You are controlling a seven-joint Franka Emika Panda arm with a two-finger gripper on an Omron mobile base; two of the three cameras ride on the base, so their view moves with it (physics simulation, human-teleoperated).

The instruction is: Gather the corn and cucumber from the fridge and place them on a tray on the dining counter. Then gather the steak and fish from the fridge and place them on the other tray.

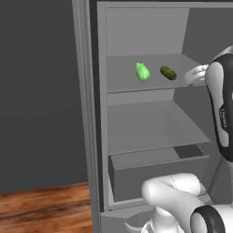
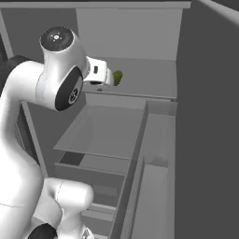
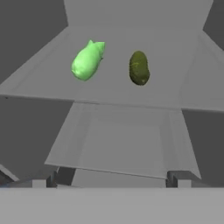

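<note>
The gripper point(image 3: 112, 181) is nearest, its two fingers spread wide with nothing between them, one tip point(image 3: 48, 180) near each lower corner of the hand view. It is raised to the level of the fridge point(image 1: 93, 136)'s upper shelf and sits just outside that shelf's front edge on the right side, as the left base view shows. Below it, the open drawer point(image 1: 150, 175) juts forward from the fridge's bottom, and above the drawer the middle shelf point(image 1: 150, 129) lies bare, its front lip crossing the hand view beneath the upper one. The upper shelf point(image 1: 123, 82) has a straight front edge, plain grey walls left and right, and open height up to the fridge's ceiling; bare shelf stretches between the front edge and the two vegetables. On it lie the corn point(image 3: 87, 60), toward the left, and the cucumber point(image 3: 139, 68), toward the right, near each other with a gap between, neither touching a wall. From the right base view the cucumber peeks out just past the hand. Behind both, the shelf runs on to the flat rear wall.
</note>
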